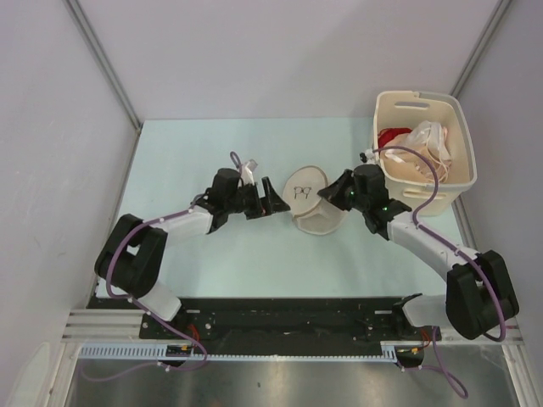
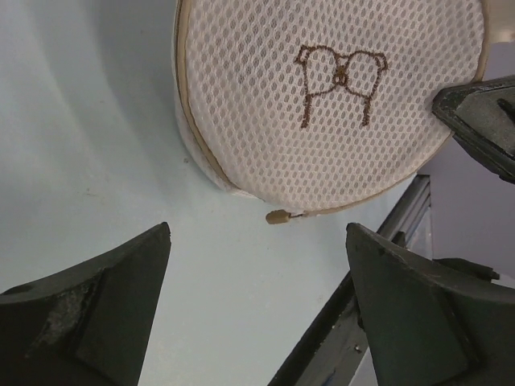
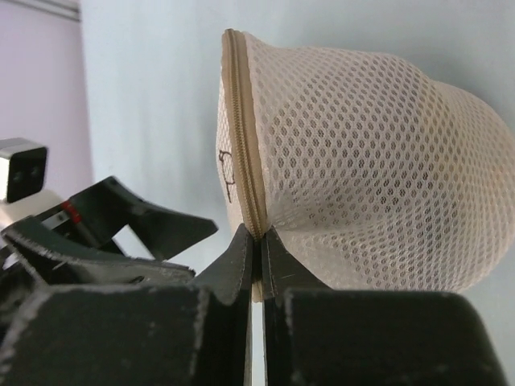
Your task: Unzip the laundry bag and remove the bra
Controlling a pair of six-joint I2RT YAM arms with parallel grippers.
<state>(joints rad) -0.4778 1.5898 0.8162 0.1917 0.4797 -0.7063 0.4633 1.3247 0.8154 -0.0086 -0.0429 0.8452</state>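
Pinched on the zip seam of the laundry bag, the right gripper has its two fingers pressed together with the tan zip tape caught between them at the rim. The bag stands tilted up on its edge at the middle of the table, between the two arms, its domed mesh side bulging towards the right arm and its flat face with the eyeglasses print turned towards the left arm. The left gripper faces that printed side with its jaws spread wide, near the bag and apart from it, with bare table between its fingers. Behind the right arm, at the far right of the table, stands a cream plastic basket holding a red cloth and a pale strappy garment; it is well apart from the bag. The left wrist view alone shows the small zip pull sticking out from the bag's lower rim, lying free just above the table. The right wrist view shows the clamp on the seam. What is inside the bag cannot be told through the mesh.
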